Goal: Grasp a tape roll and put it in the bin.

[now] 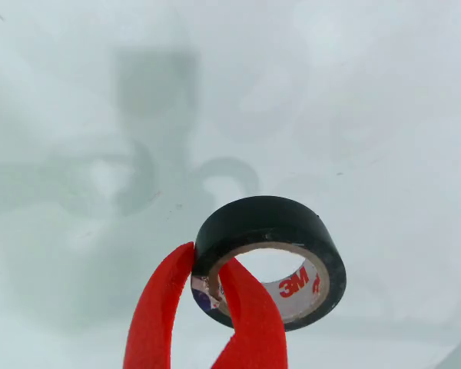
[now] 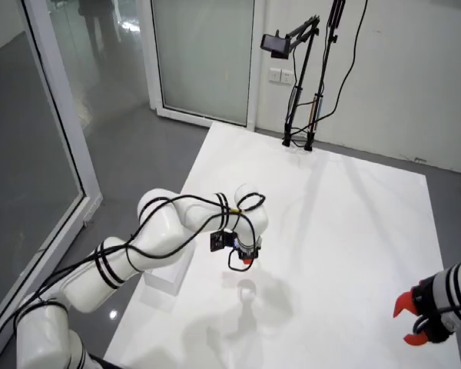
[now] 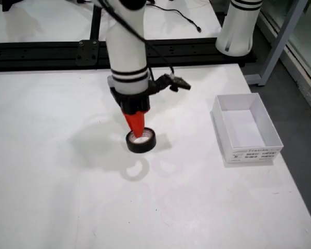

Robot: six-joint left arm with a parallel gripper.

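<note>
Jaws astride tape roll's [image 1: 270,260] wall

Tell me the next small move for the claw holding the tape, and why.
Probably carry it sideways toward the white bin. The red claw pinches the wall of the black tape roll, one finger inside the core, and the roll's shadow below suggests it is already off the table, while the bin sits apart, to the right in the side view.

White table [image 2: 353,223], grey floor [image 2: 131,154], glass doors [image 2: 203,54]
</note>
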